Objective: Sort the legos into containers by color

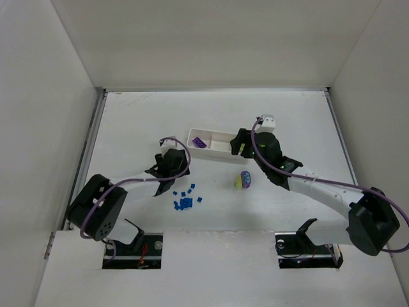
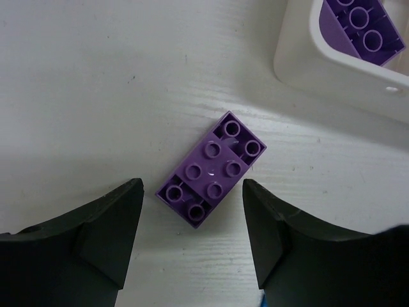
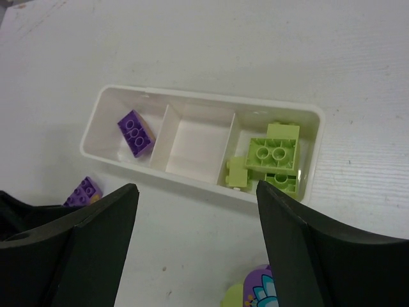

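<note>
Left wrist: purple brick [image 2: 211, 169] diagonal

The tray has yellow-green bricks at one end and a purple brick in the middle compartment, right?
No. The right wrist view shows the purple brick in the other end compartment of the tray, opposite the yellow-green bricks; the middle one is empty.
</note>
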`<state>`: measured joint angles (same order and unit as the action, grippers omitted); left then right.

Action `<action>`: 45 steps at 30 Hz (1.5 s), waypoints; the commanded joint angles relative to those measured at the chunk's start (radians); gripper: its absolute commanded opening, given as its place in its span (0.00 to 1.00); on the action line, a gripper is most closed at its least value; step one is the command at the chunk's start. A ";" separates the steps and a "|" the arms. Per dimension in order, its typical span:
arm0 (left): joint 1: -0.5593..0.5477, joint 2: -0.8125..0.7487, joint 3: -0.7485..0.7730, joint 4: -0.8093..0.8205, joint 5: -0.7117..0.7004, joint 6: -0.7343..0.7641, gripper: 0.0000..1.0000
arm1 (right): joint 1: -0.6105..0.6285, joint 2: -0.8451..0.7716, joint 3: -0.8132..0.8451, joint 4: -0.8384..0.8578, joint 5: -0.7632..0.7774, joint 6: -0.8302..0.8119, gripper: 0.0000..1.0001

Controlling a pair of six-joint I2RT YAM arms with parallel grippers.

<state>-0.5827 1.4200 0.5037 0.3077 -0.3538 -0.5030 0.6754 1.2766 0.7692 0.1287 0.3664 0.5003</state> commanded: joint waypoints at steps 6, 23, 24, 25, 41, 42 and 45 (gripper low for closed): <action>-0.033 0.095 0.079 0.048 -0.059 0.072 0.50 | 0.017 -0.019 -0.011 0.052 -0.029 -0.008 0.79; -0.219 -0.318 0.087 -0.266 -0.146 0.015 0.14 | 0.022 -0.059 -0.088 0.094 -0.021 0.017 0.77; -0.225 -0.347 0.101 -0.277 -0.140 0.005 0.14 | 0.019 -0.062 -0.090 0.094 -0.021 0.018 0.76; -0.228 -0.369 0.113 -0.274 -0.133 -0.003 0.14 | 0.017 -0.065 -0.093 0.094 -0.021 0.018 0.75; -0.058 0.141 0.470 -0.073 0.082 -0.009 0.16 | 0.003 -0.057 -0.097 0.088 -0.004 0.014 0.58; -0.055 0.157 0.476 -0.073 0.084 -0.006 0.16 | 0.002 -0.059 -0.099 0.089 -0.004 0.014 0.58; -0.041 0.194 0.495 -0.071 0.085 -0.003 0.17 | 0.000 -0.051 -0.096 0.086 -0.004 0.015 0.61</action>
<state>-0.6346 1.6104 0.9405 0.1963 -0.2844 -0.5060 0.6849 1.2316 0.6720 0.1658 0.3416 0.5171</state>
